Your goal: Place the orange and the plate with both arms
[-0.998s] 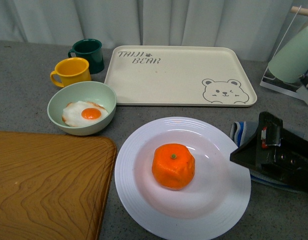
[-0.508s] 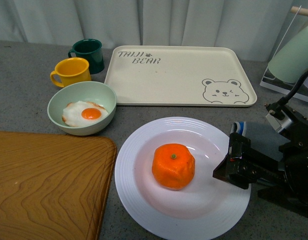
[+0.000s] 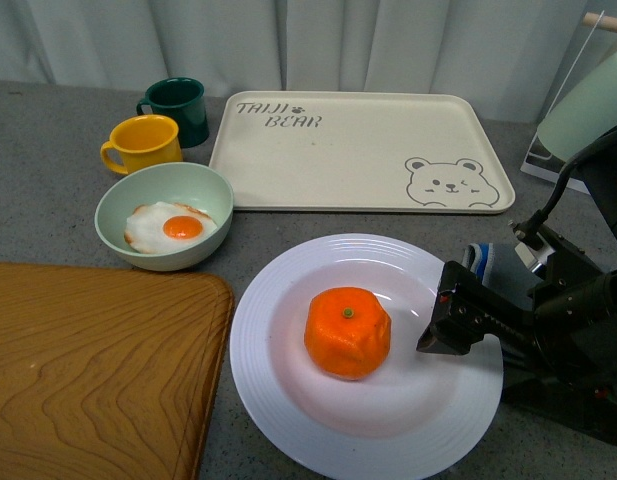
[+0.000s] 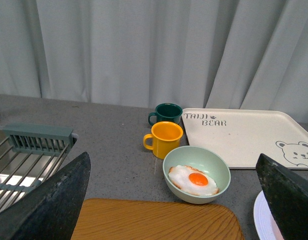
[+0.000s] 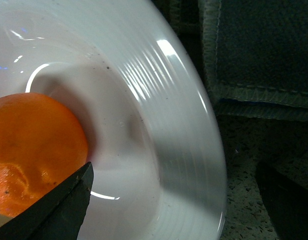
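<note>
The orange (image 3: 347,332) sits in the middle of the white plate (image 3: 288,400) near the table's front edge. My right gripper (image 3: 450,322) hangs open over the plate's right rim, just right of the orange. In the right wrist view the plate rim (image 5: 168,125) lies between the spread fingers (image 5: 54,210), with the orange (image 5: 34,150) beside one of them. My left gripper (image 4: 168,210) is open and empty above the wooden board (image 4: 154,220). It is out of the front view. A sliver of the plate (image 4: 261,217) shows at its edge.
A pale green bowl with a fried egg (image 3: 164,215), a yellow mug (image 3: 143,143) and a green mug (image 3: 178,108) stand at the back left. The cream bear tray (image 3: 358,150) lies behind the plate. A folded cloth (image 3: 488,262) lies under my right arm. A dish rack (image 4: 24,155) stands further left.
My right gripper has moved left from beside the plate to over its right rim, closer to the orange. The orange and plate have not moved.
</note>
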`<state>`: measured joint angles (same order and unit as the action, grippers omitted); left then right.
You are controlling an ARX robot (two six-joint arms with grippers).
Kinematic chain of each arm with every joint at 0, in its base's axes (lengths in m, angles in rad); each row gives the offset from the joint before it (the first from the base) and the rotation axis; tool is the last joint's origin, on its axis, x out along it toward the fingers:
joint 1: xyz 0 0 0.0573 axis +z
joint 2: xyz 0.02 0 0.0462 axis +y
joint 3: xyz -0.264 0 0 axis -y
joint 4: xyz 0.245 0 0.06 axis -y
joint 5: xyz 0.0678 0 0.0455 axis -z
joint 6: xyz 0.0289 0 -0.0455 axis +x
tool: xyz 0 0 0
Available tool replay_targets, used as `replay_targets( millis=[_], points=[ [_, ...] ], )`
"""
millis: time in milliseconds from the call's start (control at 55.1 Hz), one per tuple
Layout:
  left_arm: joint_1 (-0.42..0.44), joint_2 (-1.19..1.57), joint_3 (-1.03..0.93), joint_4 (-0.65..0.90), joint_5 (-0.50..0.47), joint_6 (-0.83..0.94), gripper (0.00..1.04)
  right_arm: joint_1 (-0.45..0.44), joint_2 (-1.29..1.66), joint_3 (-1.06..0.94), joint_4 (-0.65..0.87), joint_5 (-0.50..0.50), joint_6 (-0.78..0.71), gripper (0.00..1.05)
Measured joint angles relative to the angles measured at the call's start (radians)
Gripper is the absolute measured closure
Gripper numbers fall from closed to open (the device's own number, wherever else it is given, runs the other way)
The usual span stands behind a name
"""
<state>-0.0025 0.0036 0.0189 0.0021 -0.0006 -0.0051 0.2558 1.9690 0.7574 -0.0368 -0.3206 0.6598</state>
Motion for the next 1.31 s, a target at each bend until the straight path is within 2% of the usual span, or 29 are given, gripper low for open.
replay_targets(
  millis=[91, 218, 399, 707, 889, 1088, 1306],
  points=[
    [0.000, 0.000, 0.000, 0.000, 0.000, 0.000, 0.07, -0.011, 0.025, 0.017, -0.012, -0.002, 0.012, 0.43],
    [0.000, 0.000, 0.000, 0.000, 0.000, 0.000, 0.07, -0.026, 0.044, 0.026, -0.010, -0.020, 0.040, 0.67],
    [0.000, 0.000, 0.000, 0.000, 0.000, 0.000, 0.07, -0.036, 0.041, 0.018, 0.025, -0.084, 0.047, 0.85],
    [0.000, 0.000, 0.000, 0.000, 0.000, 0.000, 0.07, -0.058, 0.026, -0.013, 0.095, -0.142, 0.052, 0.91],
    [0.000, 0.000, 0.000, 0.000, 0.000, 0.000, 0.07, -0.066, 0.008, -0.048, 0.176, -0.167, 0.051, 0.93],
    [0.000, 0.000, 0.000, 0.000, 0.000, 0.000, 0.07, -0.073, -0.046, -0.094, 0.288, -0.212, 0.081, 1.01],
    [0.000, 0.000, 0.000, 0.000, 0.000, 0.000, 0.07, -0.120, -0.056, -0.081, 0.314, -0.226, 0.082, 1.01]
  ],
)
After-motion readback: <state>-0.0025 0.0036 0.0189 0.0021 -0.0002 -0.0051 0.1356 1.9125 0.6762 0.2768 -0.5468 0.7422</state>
